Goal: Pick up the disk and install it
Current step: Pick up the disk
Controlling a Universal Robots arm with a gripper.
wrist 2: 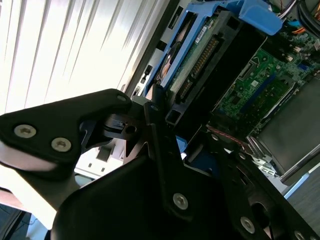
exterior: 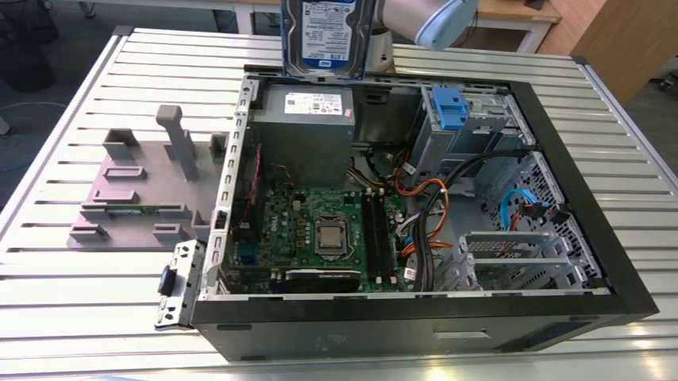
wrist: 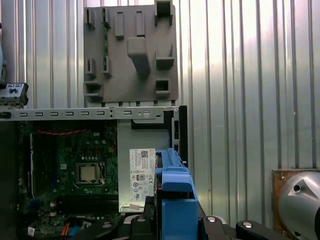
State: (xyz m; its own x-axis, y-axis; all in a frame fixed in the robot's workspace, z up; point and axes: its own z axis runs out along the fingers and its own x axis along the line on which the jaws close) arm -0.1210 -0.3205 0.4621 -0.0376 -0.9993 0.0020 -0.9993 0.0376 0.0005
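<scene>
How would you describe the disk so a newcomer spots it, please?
Find the open computer case on the slatted table. Above its grey power supply, the disk is held upright. Unlike the fixed drive cage, it bears a white-and-blue label.

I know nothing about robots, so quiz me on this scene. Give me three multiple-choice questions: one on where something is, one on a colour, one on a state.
1. Where is the disk?
A. Flat on the slatted table
B. In the air above the power supply box
C. Seated in the drive cage

2. What colour is the carrier bracket around the disk?
A. Red
B. Yellow
C. Blue

3. What state is the gripper in?
A. Shut on the disk
B. Open and empty
C. Shut on a cable

Answers:
1 B: the exterior view shows it held up over the open computer case.
2 C: both wrist views show blue plastic along its edge.
3 A: the second wrist view shows it clamped on the disk's end.
</scene>
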